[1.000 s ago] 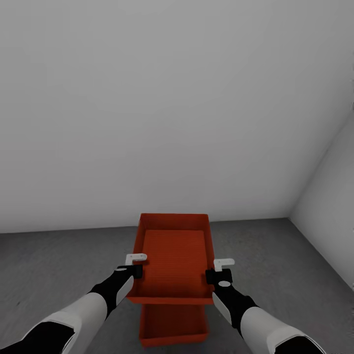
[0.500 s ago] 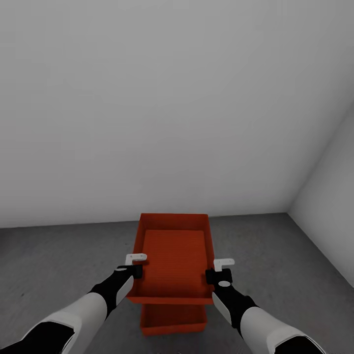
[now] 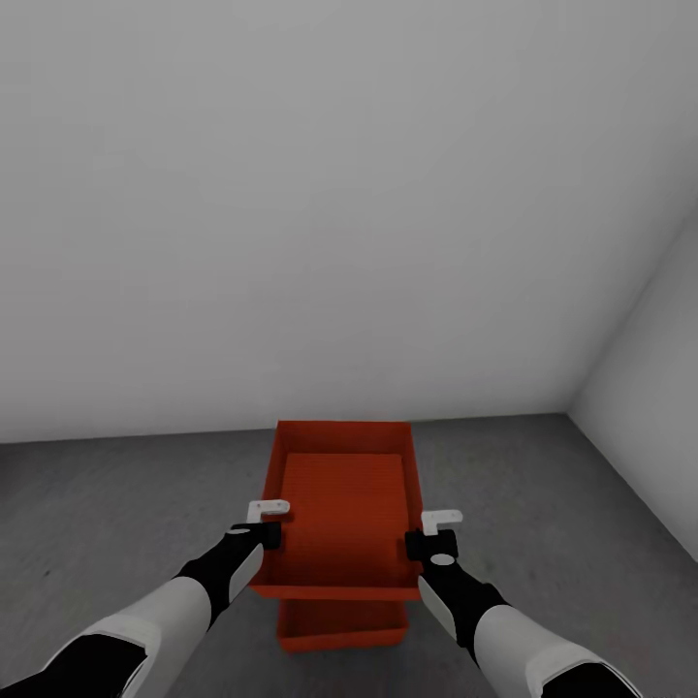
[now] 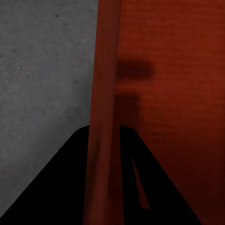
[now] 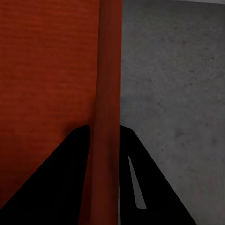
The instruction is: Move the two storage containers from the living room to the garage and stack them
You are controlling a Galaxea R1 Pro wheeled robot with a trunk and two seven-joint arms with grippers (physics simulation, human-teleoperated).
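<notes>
Where the held container [image 3: 341,514] overlaps, the lower container [image 3: 339,628] hides.

Counting the Things

Two red-orange bins: an upper bin [image 3: 341,504] and a lower bin [image 3: 339,628] under it. Two grippers: a left gripper [image 3: 264,523] and a right gripper [image 3: 433,533]. Two arms. Two grey walls. One grey floor [image 3: 116,523].

A bare garage-like room. Rough, mottled dark grey concrete floor [image 3: 116,504] runs up to plain light grey walls [image 3: 320,213], which meet in a corner to the right of that floor.
</notes>
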